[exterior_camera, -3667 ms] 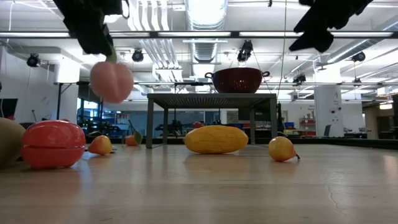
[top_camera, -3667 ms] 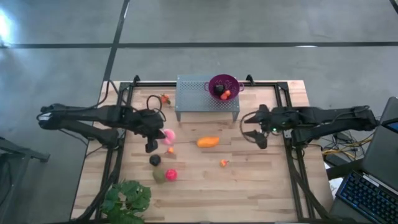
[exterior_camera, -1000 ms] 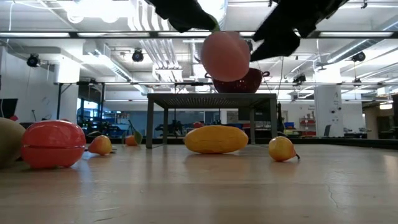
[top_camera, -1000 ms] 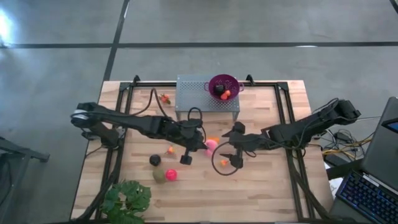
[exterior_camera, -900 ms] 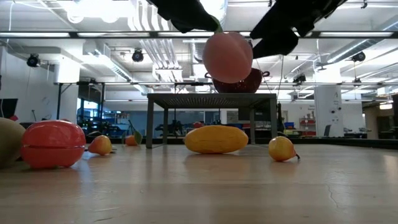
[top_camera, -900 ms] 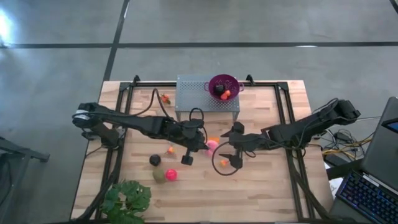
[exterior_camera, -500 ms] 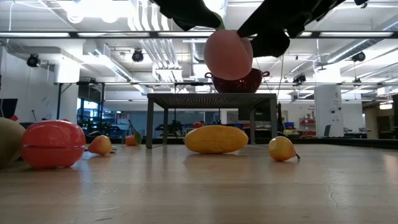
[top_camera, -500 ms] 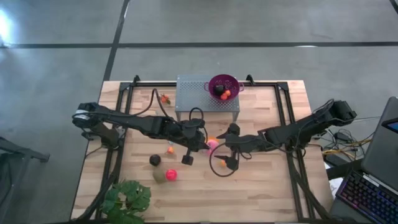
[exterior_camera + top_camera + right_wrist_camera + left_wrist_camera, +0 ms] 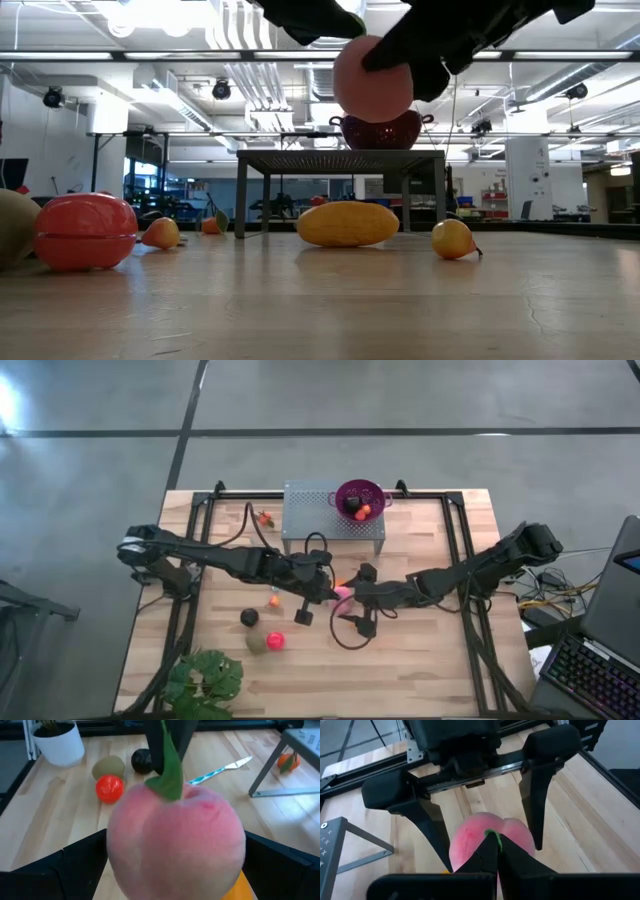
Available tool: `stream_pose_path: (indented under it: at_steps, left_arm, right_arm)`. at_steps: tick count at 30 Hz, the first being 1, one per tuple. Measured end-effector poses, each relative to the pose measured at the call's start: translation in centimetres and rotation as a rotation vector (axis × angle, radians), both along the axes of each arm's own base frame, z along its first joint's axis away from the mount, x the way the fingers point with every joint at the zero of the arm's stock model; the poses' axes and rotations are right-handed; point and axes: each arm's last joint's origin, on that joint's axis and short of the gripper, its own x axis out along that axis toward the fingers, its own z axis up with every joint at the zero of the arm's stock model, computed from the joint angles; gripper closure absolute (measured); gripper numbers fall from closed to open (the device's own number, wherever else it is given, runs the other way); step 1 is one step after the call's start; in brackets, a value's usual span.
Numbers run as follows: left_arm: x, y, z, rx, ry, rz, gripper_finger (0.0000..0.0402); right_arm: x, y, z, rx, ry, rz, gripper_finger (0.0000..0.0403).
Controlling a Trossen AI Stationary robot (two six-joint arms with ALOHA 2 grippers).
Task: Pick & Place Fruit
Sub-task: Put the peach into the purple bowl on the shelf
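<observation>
The left gripper (image 9: 492, 851) has its fingertips pinched tight on the green leaf (image 9: 167, 762) that stands up from the top of the round pink toy peach (image 9: 372, 80), so the fruit hangs from that leaf in the air above the middle of the wooden table (image 9: 420, 660). The right gripper (image 9: 350, 596) has its jaws spread as wide as they go, one finger (image 9: 60, 870) on each side of the peach, close to its flanks; whether the pads already touch it cannot be told.

The peach looks like a light, hollow, smooth-skinned toy, stiff enough to keep its shape. The leaf is probably the flimsier hold, and the ball could swing or slip from it; the sounder grip, I judge, is across the widest part of the body, squarely through its middle so the curved skin does not squirt out.

Below it on the table lies an elongated yellow-orange fruit (image 9: 347, 223). Toward the front left corner sit a red ball (image 9: 275, 641), an olive-green piece (image 9: 256, 643) and a dark ball (image 9: 249, 618). At the far edge, the purple perforated bowl (image 9: 359, 495) stands on a grey metal stand (image 9: 310, 515).
</observation>
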Motion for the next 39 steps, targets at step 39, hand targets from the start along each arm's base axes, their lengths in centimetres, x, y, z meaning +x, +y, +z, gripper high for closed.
stream_pose_path:
  at_steps: [39]
  left_arm:
    - [-0.02,-0.01,-0.08,-0.006,0.003,-0.005,0.0401]
  right_arm:
    - [0.4,0.12,-0.26,-0.007,-0.017,0.006,0.0066]
